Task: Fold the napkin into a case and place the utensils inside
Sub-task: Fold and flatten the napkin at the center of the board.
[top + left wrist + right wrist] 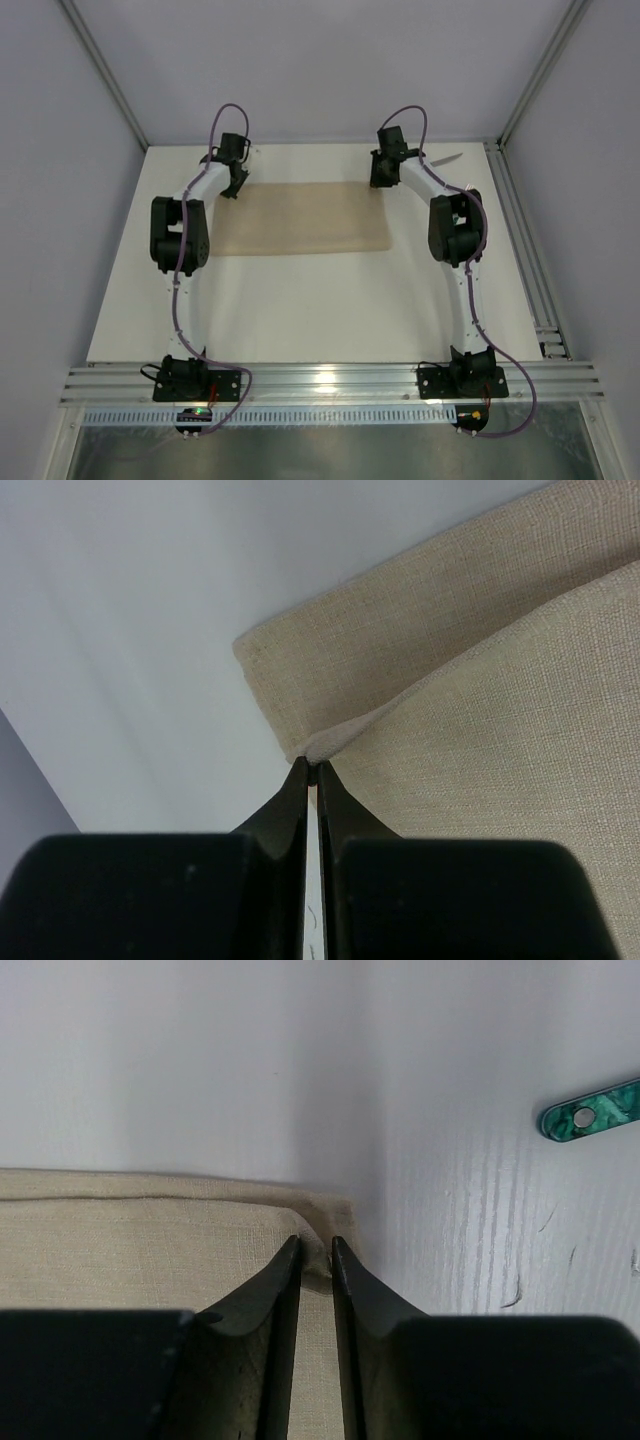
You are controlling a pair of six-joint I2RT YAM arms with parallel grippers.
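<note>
The beige napkin (pixel 300 218) lies flat on the white table, folded to a wide rectangle. My left gripper (pixel 236 186) is at its far left corner and is shut on that corner (pixel 313 765); a top layer of the napkin (pixel 500 780) lies over a lower one. My right gripper (pixel 380 181) is at the far right corner, its jaws slightly open at the cloth (pixel 316 1252) of the napkin (pixel 130 1250). One utensil's silver end (pixel 448 159) shows right of the right arm. A dark green handle end (pixel 592 1110) shows in the right wrist view. The rest of the utensils are hidden.
Grey walls close in the table at the back and both sides. An aluminium rail (pixel 525 250) runs along the right edge and another (pixel 330 382) along the front, where both arm bases sit.
</note>
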